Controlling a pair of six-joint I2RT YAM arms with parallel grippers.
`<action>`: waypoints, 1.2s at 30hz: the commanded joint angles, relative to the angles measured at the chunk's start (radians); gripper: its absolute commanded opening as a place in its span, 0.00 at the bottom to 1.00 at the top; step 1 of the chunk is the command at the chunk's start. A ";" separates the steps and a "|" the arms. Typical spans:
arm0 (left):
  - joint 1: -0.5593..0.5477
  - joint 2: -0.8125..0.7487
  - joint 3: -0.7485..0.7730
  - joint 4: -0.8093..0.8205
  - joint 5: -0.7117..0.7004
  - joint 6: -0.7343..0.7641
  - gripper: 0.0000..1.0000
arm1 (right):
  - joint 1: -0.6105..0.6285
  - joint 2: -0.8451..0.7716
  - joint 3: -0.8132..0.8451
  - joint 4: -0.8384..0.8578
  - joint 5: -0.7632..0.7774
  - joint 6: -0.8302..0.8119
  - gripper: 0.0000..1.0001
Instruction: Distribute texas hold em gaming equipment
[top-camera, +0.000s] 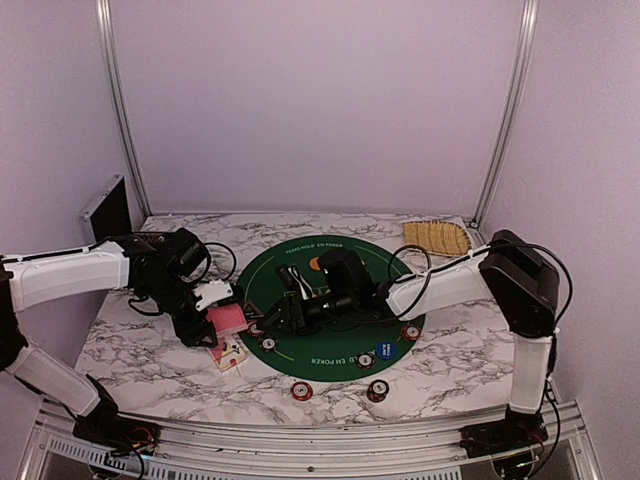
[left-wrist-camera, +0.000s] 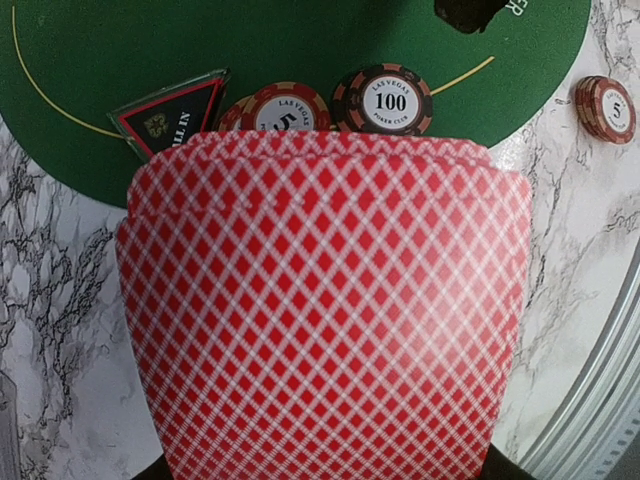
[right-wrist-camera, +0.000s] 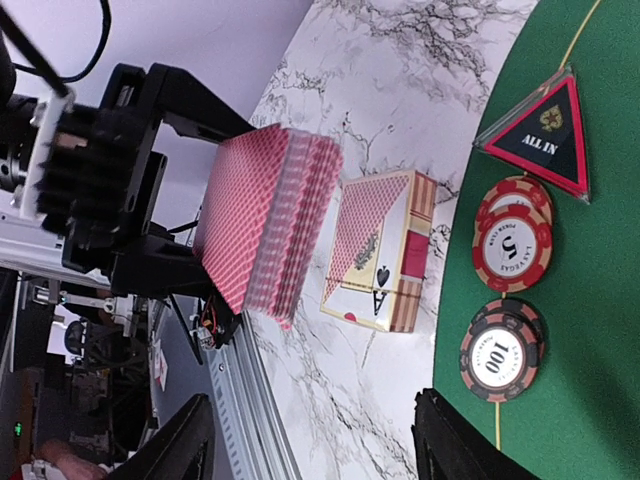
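Red diamond-backed deck of playing cards sat pinched in left tool, above marble table, just beside round green mat. We judged cards light, slick, bendy, prone to fanning; best taken singly by free edge. Right tool spread, empty.

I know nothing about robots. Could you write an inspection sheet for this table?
Surface: white marbled tabletop under round green felt mat.
Job's things: red-backed card deck; dark triangular "ALL IN" marker; red "5" chip stack; dark "100" chip stack; blue round marker.
Clutter: printed card box on the tabletop; woven straw tray.
Pincers: left pincer shut on the deck; right pincer open, empty.
Cables: black cables looping over both arms.
Surroundings: lilac walls, metal frame posts.
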 joint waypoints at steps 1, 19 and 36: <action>-0.022 -0.018 0.049 -0.041 0.021 -0.009 0.15 | -0.008 0.057 0.037 0.151 -0.120 0.112 0.68; -0.050 -0.014 0.067 -0.049 0.029 -0.010 0.13 | -0.016 0.165 0.083 0.367 -0.212 0.293 0.76; -0.064 -0.026 0.073 -0.048 0.037 -0.010 0.12 | -0.015 0.254 0.163 0.462 -0.241 0.403 0.71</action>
